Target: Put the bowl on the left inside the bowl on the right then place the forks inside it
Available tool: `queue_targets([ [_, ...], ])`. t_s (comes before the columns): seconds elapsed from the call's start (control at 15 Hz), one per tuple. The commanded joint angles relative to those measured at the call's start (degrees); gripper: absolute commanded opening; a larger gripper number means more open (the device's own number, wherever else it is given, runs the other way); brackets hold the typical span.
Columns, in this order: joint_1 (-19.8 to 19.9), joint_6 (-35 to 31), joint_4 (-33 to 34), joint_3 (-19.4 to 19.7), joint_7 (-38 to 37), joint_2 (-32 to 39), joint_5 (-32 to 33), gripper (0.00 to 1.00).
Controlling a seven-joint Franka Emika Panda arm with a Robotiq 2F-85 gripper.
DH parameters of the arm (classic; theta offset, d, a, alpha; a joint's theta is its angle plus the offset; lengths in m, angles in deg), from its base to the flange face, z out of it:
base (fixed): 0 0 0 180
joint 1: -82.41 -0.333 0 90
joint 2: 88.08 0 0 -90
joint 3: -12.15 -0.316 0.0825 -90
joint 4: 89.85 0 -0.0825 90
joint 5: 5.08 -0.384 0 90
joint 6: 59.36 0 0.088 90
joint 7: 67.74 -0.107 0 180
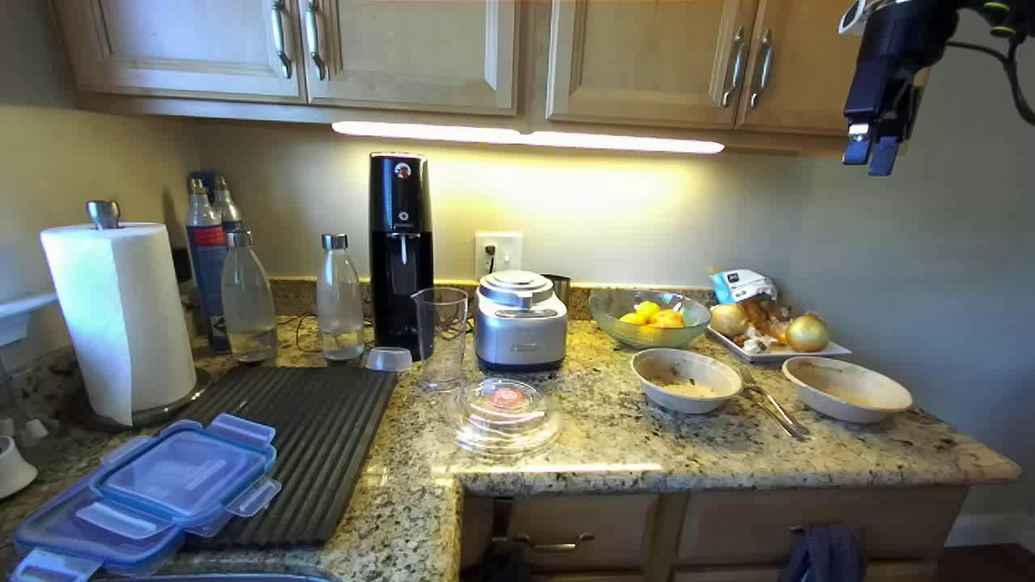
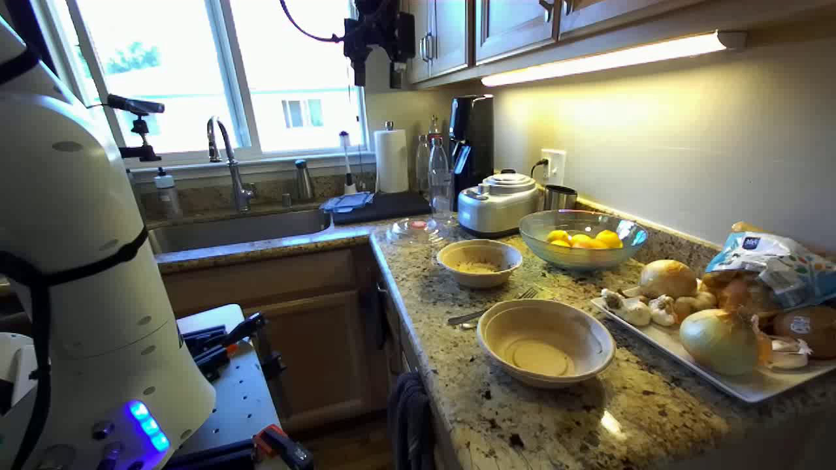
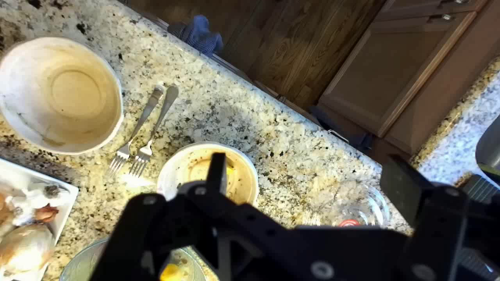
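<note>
The left bowl (image 1: 687, 399), pale with food bits inside, sits upright on the counter; it also shows in an exterior view (image 2: 480, 279) and, partly behind a finger, in the wrist view (image 3: 175, 166). The right bowl (image 1: 842, 409) is larger, shallow and stained inside, seen also in an exterior view (image 2: 545, 352) and the wrist view (image 3: 74, 93). Two metal forks (image 1: 778, 413) lie side by side between the bowls, plain in the wrist view (image 3: 161, 117). My gripper (image 1: 871, 153) is high above the counter, open and empty, with fingers wide apart in the wrist view (image 3: 308, 168).
A clear glass lid (image 1: 505, 420) lies left of the left bowl. Behind the bowls are a glass bowl of yellow fruit (image 2: 583, 258) and a white plate (image 2: 744, 390) of onions and garlic. A silver appliance (image 1: 521, 335) and upper cabinets (image 1: 647, 65) stand farther back.
</note>
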Motion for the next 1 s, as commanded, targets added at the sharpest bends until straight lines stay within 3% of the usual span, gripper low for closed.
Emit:
queue_targets([
  [0.0, 0.67, 0.13, 0.12, -0.56, 0.18, 0.06, -0.22, 1.0],
  [0.67, 0.67, 0.13, 0.13, -0.56, 0.18, 0.06, -0.22, 1.0],
  [0.93, 0.63, -3.68, -1.12, -1.18, 0.77, 0.7, 0.93, 1.0],
])
